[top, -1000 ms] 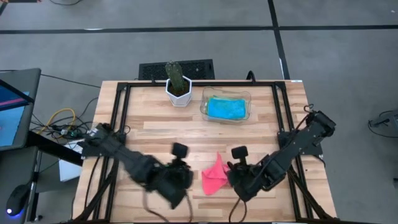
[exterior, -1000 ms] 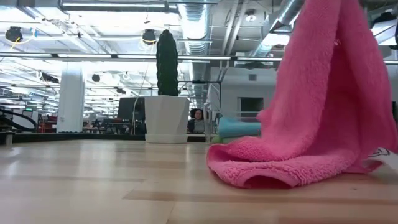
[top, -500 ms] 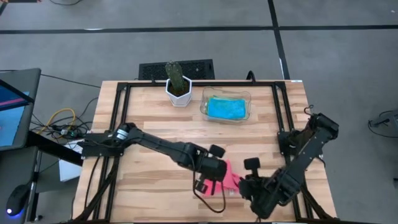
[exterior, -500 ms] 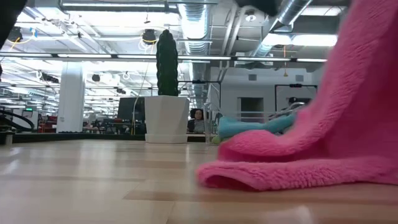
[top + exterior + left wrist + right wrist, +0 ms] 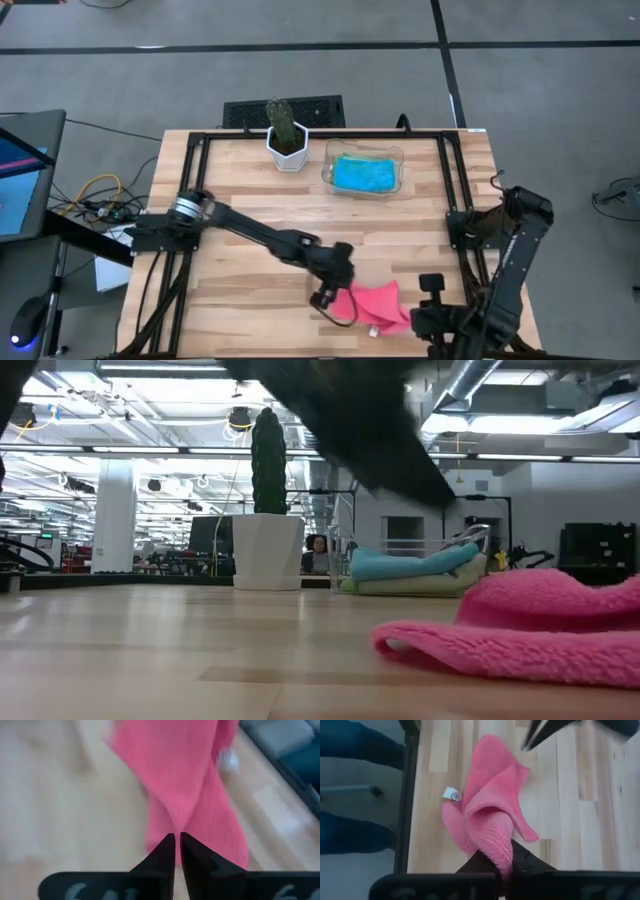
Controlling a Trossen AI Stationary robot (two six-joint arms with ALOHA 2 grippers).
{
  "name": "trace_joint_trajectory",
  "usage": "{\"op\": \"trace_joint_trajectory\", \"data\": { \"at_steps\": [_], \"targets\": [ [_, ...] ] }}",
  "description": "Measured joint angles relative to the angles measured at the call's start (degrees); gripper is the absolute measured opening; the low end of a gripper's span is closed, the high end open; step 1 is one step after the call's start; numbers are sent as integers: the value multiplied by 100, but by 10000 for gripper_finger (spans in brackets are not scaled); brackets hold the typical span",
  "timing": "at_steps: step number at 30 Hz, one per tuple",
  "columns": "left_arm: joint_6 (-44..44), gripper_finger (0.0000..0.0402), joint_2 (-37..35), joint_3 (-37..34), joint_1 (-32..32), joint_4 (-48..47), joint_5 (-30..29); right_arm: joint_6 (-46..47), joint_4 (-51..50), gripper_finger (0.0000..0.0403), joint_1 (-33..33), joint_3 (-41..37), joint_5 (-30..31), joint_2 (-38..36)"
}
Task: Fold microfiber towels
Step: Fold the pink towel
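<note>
The hot pink towel [image 5: 372, 302] lies crumpled on the wood table near its front edge. It also shows in the low view [image 5: 540, 630] and the left wrist view [image 5: 185, 770]. My right gripper [image 5: 410, 318] is shut on the towel's right end. My left gripper [image 5: 332, 295] is shut and hovers just over the towel's left end. In the right wrist view its tips [image 5: 525, 746] stand apart from the cloth. A turquoise towel [image 5: 362, 173] lies in the clear tray [image 5: 330, 160] at the back, on a light green one [image 5: 410, 586]. My right gripper pinches a rolled fold of the pink towel [image 5: 503, 851] between its two fingers, at the towel's right end. The fingers come from the table's right side. The rest of the towel [image 5: 490, 795] lies slack on the table beyond the fingers, its white tag [image 5: 451, 795] showing.
A cactus in a white pot [image 5: 287, 140] stands at the back, left of the tray. The black table frame [image 5: 411, 795] and the front edge run close by the towel. Bare wood lies to the left and in the middle [image 5: 250, 220].
My right gripper has gone toward the table's near right corner with the pink towel. The towel hung in a tall drape and now lies low on the table, drawn out to the right. My left gripper has swung from the front left to the towel's left end.
</note>
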Motion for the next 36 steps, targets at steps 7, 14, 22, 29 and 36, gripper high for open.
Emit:
{"op": "trace_joint_trajectory", "data": {
  "at_steps": [7, 14, 22, 29, 36],
  "targets": [
    [-540, 6, -1771, -3471, 54, 6458, -916, -1, 11, 33, -95, 0, 253, 0],
    [-1184, 43, -1245, -3335, 439, 6798, -732, -4, 69, 25, -295, 0, 229, 0],
    [-215, 146, -237, -1366, 470, 4730, -226, 44, 232, 34, -352, 2, -45, 2],
    [168, 185, 675, -202, 842, 4245, 1241, 195, 186, 23, -328, 0, -826, 2],
    [836, 187, 1268, 640, 1146, 3329, 2335, -68, 153, 29, -367, 2, -1067, 4]
  ]
}}
